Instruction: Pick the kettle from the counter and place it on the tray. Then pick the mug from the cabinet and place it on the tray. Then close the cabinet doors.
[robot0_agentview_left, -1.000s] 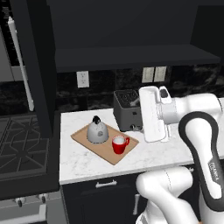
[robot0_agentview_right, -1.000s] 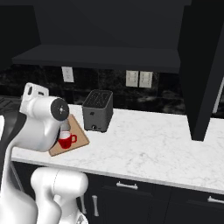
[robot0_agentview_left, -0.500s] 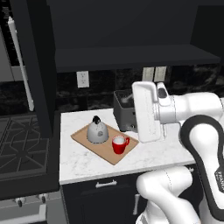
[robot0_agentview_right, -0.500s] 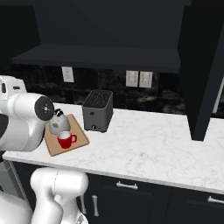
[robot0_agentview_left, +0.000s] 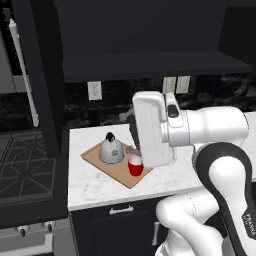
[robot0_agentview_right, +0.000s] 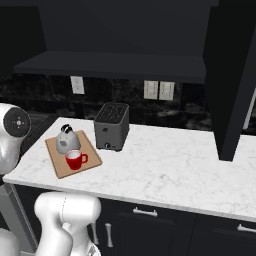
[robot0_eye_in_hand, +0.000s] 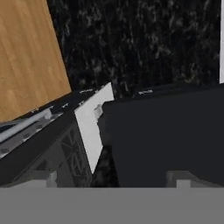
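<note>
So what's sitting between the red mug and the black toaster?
Nothing: in the right base view, just bare tray edge and counter lie between mug and toaster.

One small line of light lettering runs along the dark band on the robot arm's (robot0_agentview_left: 235, 185) lower segment, near the right edge of the left base view; it is too small and blurred to read. Nothing else carries legible words, numbers, brands or signs.

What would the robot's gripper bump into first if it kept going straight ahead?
Most likely the open cabinet door, the dark panel ahead of the open gripper. Its edge is near the middle of the hand view, so the gripper could slip past toward the stove; depth is unclear.
</note>
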